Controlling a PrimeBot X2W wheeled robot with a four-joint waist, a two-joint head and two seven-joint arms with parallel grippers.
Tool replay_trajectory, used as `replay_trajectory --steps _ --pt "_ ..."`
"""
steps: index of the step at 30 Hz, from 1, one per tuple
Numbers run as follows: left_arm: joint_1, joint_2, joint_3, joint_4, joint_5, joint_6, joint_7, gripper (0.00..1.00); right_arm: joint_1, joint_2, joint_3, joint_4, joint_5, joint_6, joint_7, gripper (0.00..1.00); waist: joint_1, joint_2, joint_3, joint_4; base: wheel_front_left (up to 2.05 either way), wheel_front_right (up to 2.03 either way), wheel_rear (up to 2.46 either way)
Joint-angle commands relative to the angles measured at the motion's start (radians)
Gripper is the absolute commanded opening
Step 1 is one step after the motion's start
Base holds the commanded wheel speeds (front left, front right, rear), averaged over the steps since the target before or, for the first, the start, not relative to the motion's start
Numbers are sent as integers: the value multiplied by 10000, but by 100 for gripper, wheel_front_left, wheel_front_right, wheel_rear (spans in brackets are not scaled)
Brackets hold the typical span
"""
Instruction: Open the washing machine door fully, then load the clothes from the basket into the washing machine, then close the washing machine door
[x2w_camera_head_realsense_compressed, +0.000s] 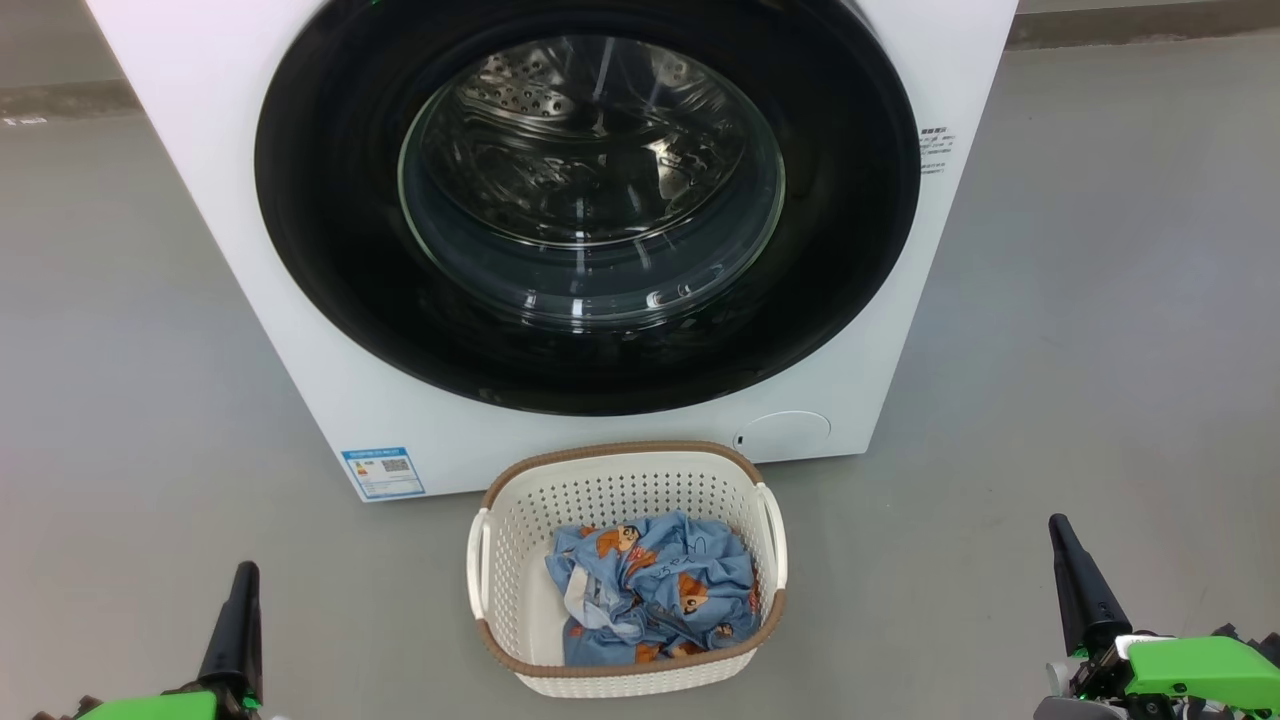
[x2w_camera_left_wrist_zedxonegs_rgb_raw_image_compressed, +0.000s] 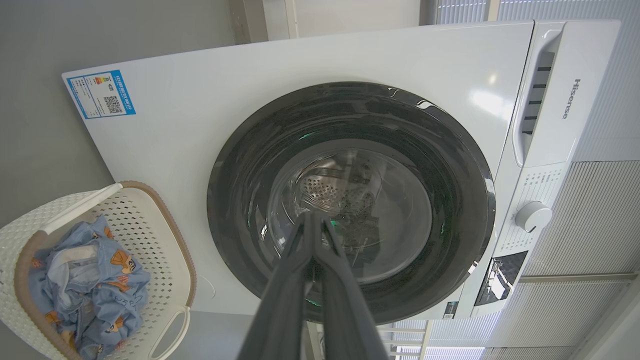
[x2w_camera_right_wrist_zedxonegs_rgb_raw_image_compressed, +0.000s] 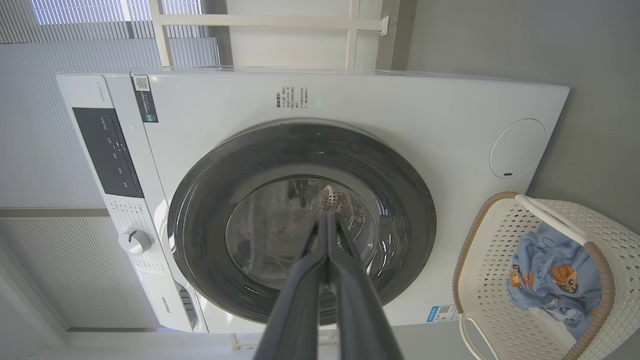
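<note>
Not started: shut door (x2w_camera_head_realsense_compressed: 330, 200), clothes (x2w_camera_head_realsense_compressed: 650, 590) in basket (x2w_camera_head_realsense_compressed: 620, 452), L pincer (x2w_camera_head_realsense_compressed: 243, 585) & R pincer (x2w_camera_head_realsense_compressed: 1062, 545) both pressed together, empty; open/load/close all left.

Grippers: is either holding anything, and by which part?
Nothing is held. The left gripper and right gripper are both shut empty; the clothes lie in the basket.

Slim, tapering black jaws on bright green wrist housings (x2w_camera_head_realsense_compressed: 1205, 662) with dark fittings
</note>
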Motion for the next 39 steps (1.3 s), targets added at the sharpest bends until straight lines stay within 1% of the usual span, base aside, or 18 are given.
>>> replay_trajectory --steps 1,15,16,18,22,24,29,33,39 --pt "-390 164 336 -243 41 -106 49 0 -413 -49 236 -268 -37 -11 85 0 0 0 0 0 0 0 0" --pt "-390 164 337 -243 41 -106 49 0 -412 -49 239 -268 -35 -11 83 0 0 0 0 0 0 0 0" --pt "0 -2 2 0 1 0 -2 100 2 0 0 8 -2 0 -5 100 0 0 0 0 0 0 0" --pt "29 -28 -6 73 1 11 -7 100 31 13 -1 83 -1 0 -21 100 0 0 1 0 0 0 0" --pt "385 -200 -84 540 1 17 -13 100 359 159 3 609 -2 0 -25 100 0 0 6 -1 0 0 0" --pt "364 -195 -105 527 7 15 -70 100 342 155 31 573 -29 0 -83 100 1 0 34 -1 0 0 0" --pt "355 -180 -171 522 19 10 -220 100 346 147 88 505 -105 -1 -230 100 23 0 0 3 0 0 0" --pt "378 -168 -219 503 38 6 -339 100 377 140 140 430 -203 -1 -347 100 2 0 13 6 0 0 0" --pt "374 -151 -258 457 150 0 -517 100 375 130 220 304 -493 -2 -523 100 1 0 18 12 0 0 0"
